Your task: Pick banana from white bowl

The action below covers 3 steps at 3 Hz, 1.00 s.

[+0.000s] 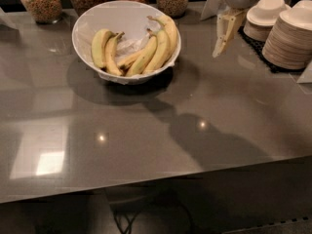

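The banana (145, 57) lies in the white bowl (92, 16), slanting along the right half of a small heap of bananas on crumpled white paper (127, 45). A plumper, paler pair (103, 50) rests at the left of the heap. The bowl stands at the back of a glossy grey table (146, 145), in front of a row of glass jars (41, 1) filled with grains.

To the bowl's right, well apart from it, we see the cream-coloured gripper (217, 52) hanging above the table, tilted down and to the left. It holds nothing that we can see; we cannot tell how far open it is. Beyond it stand stacked plates (290, 40) and small cream bowls (265, 13).
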Motion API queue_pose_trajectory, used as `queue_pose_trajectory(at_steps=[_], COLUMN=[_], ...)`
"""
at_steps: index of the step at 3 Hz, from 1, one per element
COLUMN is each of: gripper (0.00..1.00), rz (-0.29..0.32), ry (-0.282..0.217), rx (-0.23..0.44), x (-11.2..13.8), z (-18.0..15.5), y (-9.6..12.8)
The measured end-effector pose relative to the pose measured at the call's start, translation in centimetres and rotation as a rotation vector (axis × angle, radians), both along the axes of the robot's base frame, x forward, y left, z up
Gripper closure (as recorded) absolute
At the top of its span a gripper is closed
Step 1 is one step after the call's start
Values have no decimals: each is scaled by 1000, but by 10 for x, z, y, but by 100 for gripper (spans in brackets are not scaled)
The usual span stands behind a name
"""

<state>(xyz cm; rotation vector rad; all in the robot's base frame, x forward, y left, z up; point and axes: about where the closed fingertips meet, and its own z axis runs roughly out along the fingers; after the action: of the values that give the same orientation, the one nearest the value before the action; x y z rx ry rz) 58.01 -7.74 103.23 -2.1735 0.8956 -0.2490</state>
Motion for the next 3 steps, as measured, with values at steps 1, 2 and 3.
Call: queue_pose_trajectory(at_steps=[1,2,3], gripper=[0,0,0], rz=[89,269,416], ry=[-72,-180,-255], rx=[-57,-175,-251], x=[6,21,30], z=[2,-3,-13], y=[11,36,54])
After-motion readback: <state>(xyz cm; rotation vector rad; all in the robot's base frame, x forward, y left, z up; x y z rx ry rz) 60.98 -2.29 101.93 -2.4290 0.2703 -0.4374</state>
